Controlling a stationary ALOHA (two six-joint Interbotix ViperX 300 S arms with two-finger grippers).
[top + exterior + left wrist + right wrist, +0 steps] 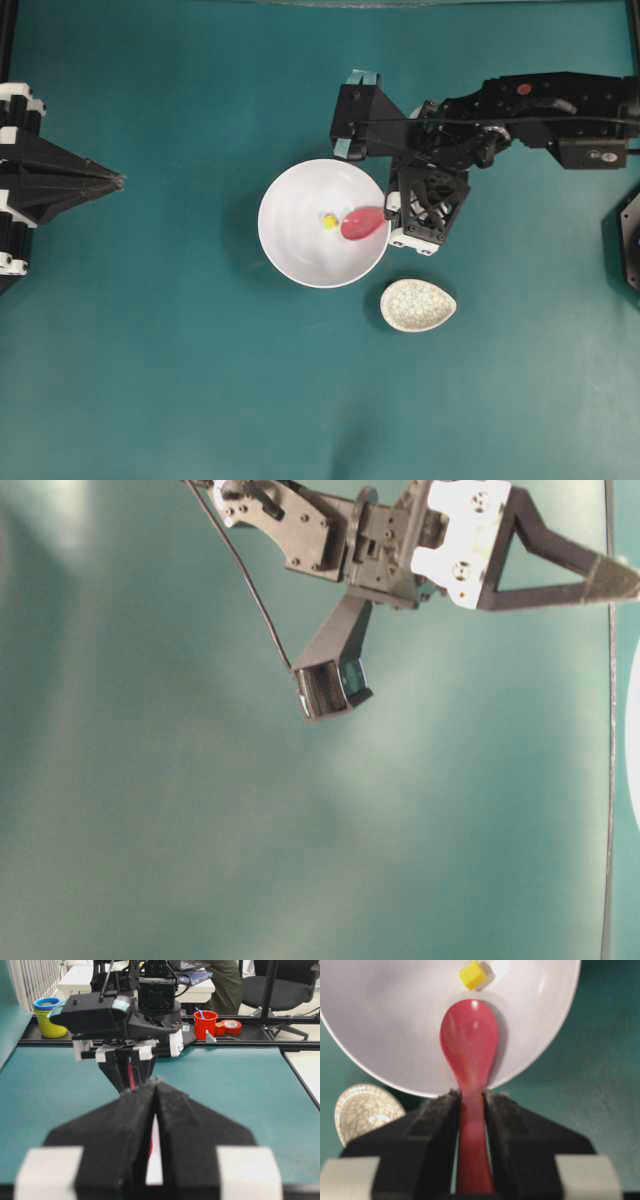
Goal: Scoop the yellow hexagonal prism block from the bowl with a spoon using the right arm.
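The white bowl [293, 235] stands mid-table. Inside it lies the tiny yellow hexagonal prism block [329, 221], just left of the pink-red spoon's [363, 223] oval head. My right gripper [392, 214] is at the bowl's right rim, shut on the spoon's handle. In the right wrist view the spoon [469, 1035] reaches into the bowl [380, 1020] and its tip stops a little short of the block [472, 974]. The right gripper's [470, 1095] fingers press both sides of the handle. My left gripper [118, 181] [156, 1082] [628, 580] is far left, shut to a point and holding nothing.
A small speckled beige teardrop dish [418, 305] [365, 1107] lies on the teal table just right of and below the bowl. The right arm's black links [530, 115] stretch in from the right edge. Cups and tape [206, 1024] stand beyond the table's far end.
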